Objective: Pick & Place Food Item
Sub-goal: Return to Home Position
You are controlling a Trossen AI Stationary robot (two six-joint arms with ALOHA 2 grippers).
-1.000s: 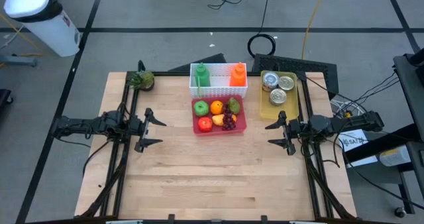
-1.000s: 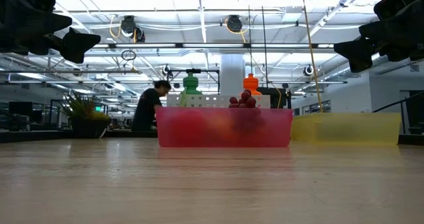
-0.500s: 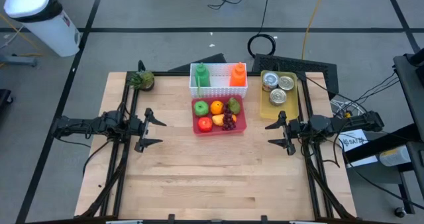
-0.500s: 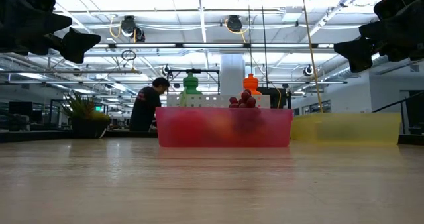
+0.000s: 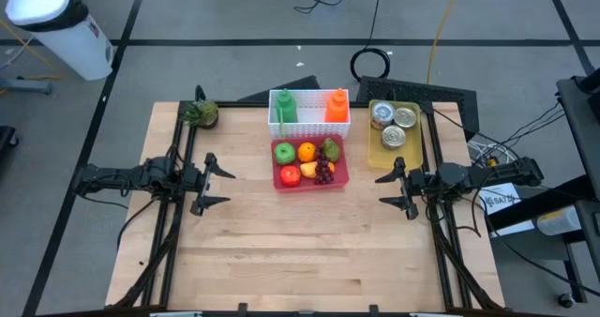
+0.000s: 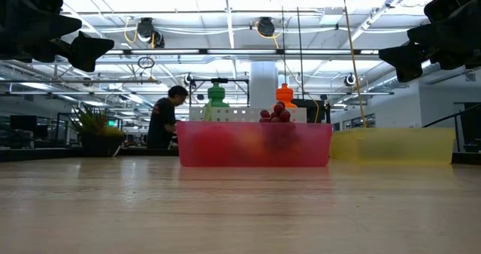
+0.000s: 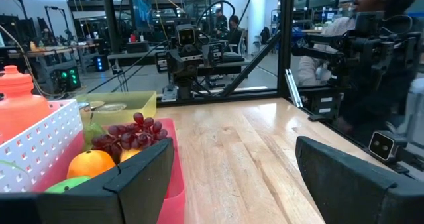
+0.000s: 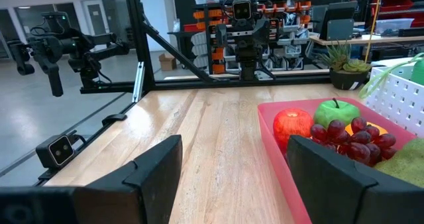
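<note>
Red bin (image 5: 343, 173) toward the far middle of the surface (image 5: 300, 251), between the two pincers and well apart from each. Left pincer (image 5: 228, 188) off to the bin's left, right pincer (image 5: 382, 189) off to its right, both a little nearer the front edge than the bin and both pointing inward across the bare wood. Held up clear of the surface, at the top corners of the low view. Spread wide in both cases, with nothing between the fingers; wood and the bin's corner show through the gap in each wrist view. Rectangular, low-walled, translucent red plastic. Holds seven fruits: green apple (image 5: 284, 152), orange (image 5: 307, 152) and a dull green pear-like fruit (image 5: 331, 150) along the far side; red apple (image 5: 290, 175), yellow mango (image 5: 308, 170), red grapes (image 5: 323, 173) and a second orange-coloured fruit partly under them along the near side, the grapes heaped dark and rising above the rim in the low view. Just behind the bin, touching or nearly so, a white perforated basket (image 5: 309, 130) with a green bottle (image 5: 285, 106) and an orange bottle (image 5: 337, 105). To the bin's right, a yellow tray (image 5: 394, 158) with three cans (image 5: 392, 125). At the far left corner, a small potted plant (image 5: 200, 113). Beyond the surface, in the room, a person (image 6: 161, 119) in dark clothes.
</note>
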